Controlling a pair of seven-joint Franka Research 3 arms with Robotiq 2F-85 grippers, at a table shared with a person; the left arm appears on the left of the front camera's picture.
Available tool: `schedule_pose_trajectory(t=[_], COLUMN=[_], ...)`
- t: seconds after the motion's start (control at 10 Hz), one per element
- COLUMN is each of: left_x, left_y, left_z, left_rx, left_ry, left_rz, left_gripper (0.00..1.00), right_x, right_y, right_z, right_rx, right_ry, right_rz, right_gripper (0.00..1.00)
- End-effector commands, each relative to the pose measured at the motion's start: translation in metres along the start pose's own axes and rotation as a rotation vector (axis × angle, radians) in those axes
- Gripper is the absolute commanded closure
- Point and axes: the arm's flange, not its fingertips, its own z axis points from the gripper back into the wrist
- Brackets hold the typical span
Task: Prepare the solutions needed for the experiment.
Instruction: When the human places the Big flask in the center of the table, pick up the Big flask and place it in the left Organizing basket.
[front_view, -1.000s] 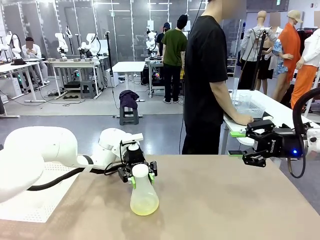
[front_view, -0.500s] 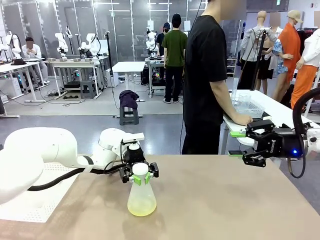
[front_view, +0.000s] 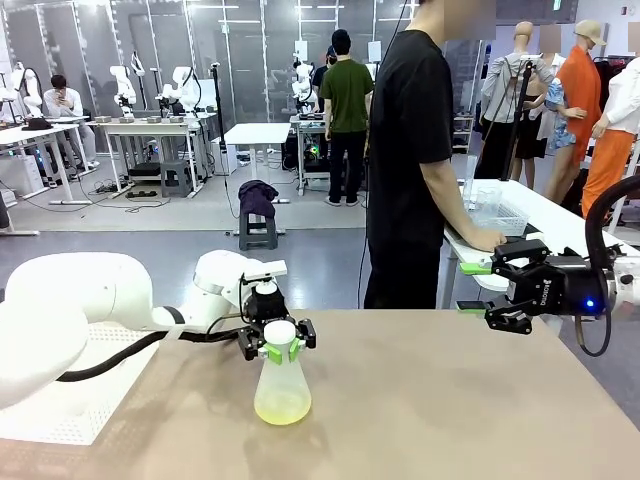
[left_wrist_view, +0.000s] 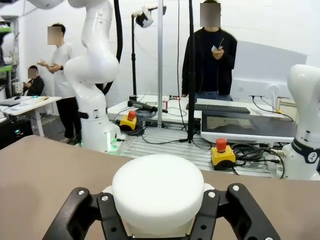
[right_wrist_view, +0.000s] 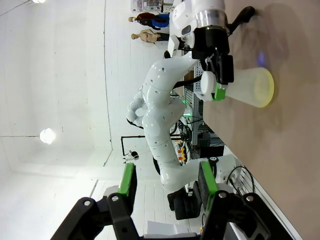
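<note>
Item: conical flask (front_view: 281, 385), frosted see-through plastic, white round cap (front_view: 279, 332) on the neck. Standing upright on the tan surface (front_view: 450, 400), at about 7 o'clock from the surface's middle in the front view, on the robot's left half.

Contents: the solutions (front_view: 281, 410), a shallow pale yellow layer across the wide base, rest of the body empty.

Left end effector (front_view: 279, 345): closed on the flask's neck just under the cap, a green pad on either side. In the left wrist view the cap (left_wrist_view: 158, 187) sits between the two black fingers (left_wrist_view: 107, 220), pressed in from both sides. The base appears to rest on the surface; contact cannot be told for sure.

Right end effector (front_view: 512, 285): at 3 o'clock of the front view, near the surface's far right edge, well apart from the flask. Jaws partly open, nothing between them; the right wrist view shows its green pads (right_wrist_view: 128, 182) parted, with the flask (right_wrist_view: 250, 87) far off.

Person: standing at the far side, at 12 o'clock, one hand (front_view: 490, 238) resting on a neighbouring white table.

Handling, as judged: light, little liquid. Walls probably stiff with slight give, smooth, likely slippery. The neck below the cap is the sound hold, since the cap's rim stops slipping. Wide base steadies it. Keep upright; liquid will slosh if tilted.
</note>
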Motion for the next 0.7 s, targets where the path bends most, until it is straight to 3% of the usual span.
schedule_pose_trajectory(t=[0.0, 0.3, 0.6], left_x=[0.033, 0.086, 0.135], left_y=[0.001, -0.023, -0.067], left_z=[0.019, 0.022, 0.03], left_rx=[0.04, 0.081, 0.164], left_ry=[0.091, 0.092, 0.158], left_rz=[0.032, 0.038, 0.041], left_gripper=[0.97, 0.97, 0.97], right_x=[0.0, 0.0, 0.0], right_y=[0.0, 0.0, 0.0], right_z=[0.0, 0.0, 0.0], right_rx=[0.007, 0.007, 0.007], right_ry=[0.001, 0.001, 0.001], right_rz=[0.001, 0.001, 0.001], right_gripper=[0.37, 0.37, 0.37])
